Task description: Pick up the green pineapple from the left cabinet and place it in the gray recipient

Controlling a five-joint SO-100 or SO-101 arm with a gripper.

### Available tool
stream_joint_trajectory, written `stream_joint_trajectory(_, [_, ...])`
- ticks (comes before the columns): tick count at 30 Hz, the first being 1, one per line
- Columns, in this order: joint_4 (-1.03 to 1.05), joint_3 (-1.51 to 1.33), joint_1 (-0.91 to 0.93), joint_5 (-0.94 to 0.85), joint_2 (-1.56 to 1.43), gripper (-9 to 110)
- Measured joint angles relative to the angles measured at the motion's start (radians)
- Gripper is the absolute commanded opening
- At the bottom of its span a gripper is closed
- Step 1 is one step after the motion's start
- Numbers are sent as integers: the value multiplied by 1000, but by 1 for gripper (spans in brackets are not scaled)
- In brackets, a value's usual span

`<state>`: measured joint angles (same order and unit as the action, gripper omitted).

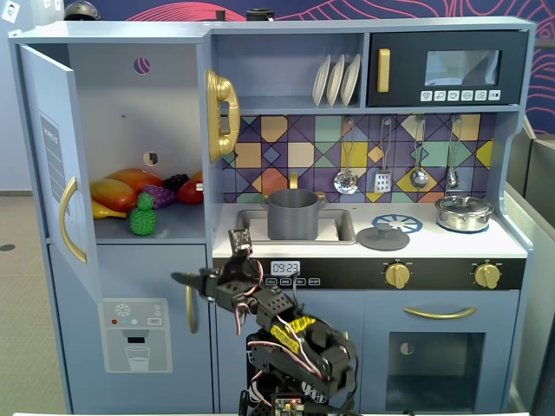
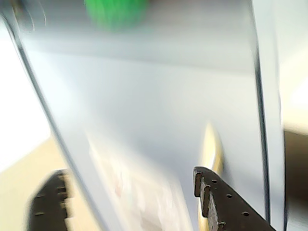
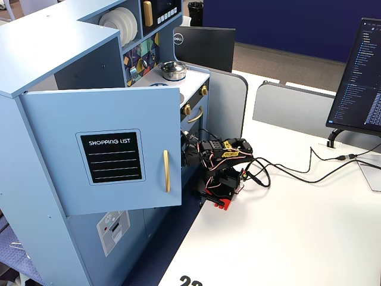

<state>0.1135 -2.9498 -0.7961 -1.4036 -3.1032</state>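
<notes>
The green pineapple (image 1: 143, 217) stands at the front of the shelf in the open left cabinet (image 1: 139, 104), whose door (image 1: 54, 165) is swung out to the left. It shows as a blurred green blob at the top of the wrist view (image 2: 115, 12). The gray recipient (image 1: 292, 214) sits in the sink. My gripper (image 1: 185, 280) points left, below the cabinet shelf and in front of the lower panel. In the wrist view my gripper (image 2: 130, 197) is open and empty, its dark fingers (image 2: 226, 204) wide apart. In the side fixed view the door (image 3: 113, 155) hides the pineapple and my gripper's tips.
An orange-yellow mango (image 1: 121, 191), purple grapes (image 1: 161, 193) and a red fruit (image 1: 192, 191) lie behind the pineapple. A flat gray lid (image 1: 382, 237) and a silver lidded pot (image 1: 464, 212) sit on the counter. A gold lower-door handle (image 1: 191, 310) hangs under my gripper. A monitor (image 3: 357, 77) stands on the white table.
</notes>
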Motion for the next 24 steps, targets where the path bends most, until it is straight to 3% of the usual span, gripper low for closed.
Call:
stream_joint_trajectory(14, [-272,314,-40,-256,408,31])
stream_joint_trajectory(24, [-360,488,-17,-268,658,37])
